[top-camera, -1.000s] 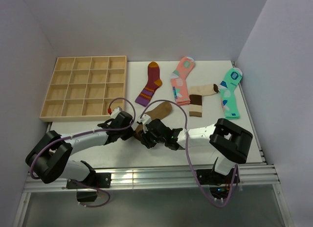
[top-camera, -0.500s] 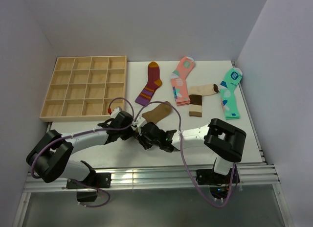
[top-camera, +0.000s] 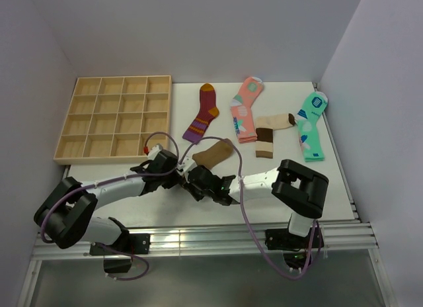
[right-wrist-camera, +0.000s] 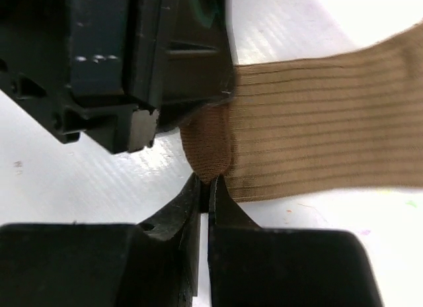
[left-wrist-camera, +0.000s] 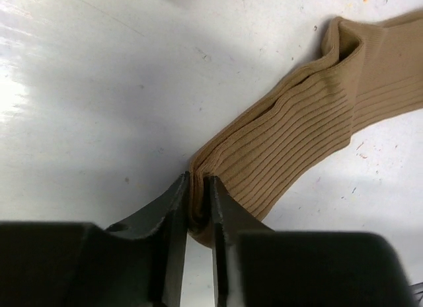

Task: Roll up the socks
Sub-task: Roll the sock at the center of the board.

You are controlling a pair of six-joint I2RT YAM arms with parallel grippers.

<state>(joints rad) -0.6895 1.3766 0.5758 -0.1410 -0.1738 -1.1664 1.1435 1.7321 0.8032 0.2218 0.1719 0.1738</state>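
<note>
The plain brown sock (top-camera: 215,151) lies near the table's middle, its near end bunched between both grippers. My left gripper (top-camera: 180,177) is starting to open around that folded end; in the left wrist view the ribbed brown sock (left-wrist-camera: 304,135) is between the fingers of the gripper (left-wrist-camera: 196,182). My right gripper (top-camera: 195,182) meets it from the right. In the right wrist view this gripper (right-wrist-camera: 209,182) is shut on the tip of the darker cuff (right-wrist-camera: 207,145), right beside the left gripper's body (right-wrist-camera: 132,55). The beige sock (top-camera: 268,131) with a dark band lies apart at the back right.
A wooden compartment tray (top-camera: 115,118) stands at the back left. A maroon striped sock (top-camera: 205,112), a pink patterned sock (top-camera: 246,108) and a mint-green sock (top-camera: 312,125) lie along the back. Walls close in both sides.
My right gripper has closed on the sock's darker end. The left gripper has started to open around the sock.
</note>
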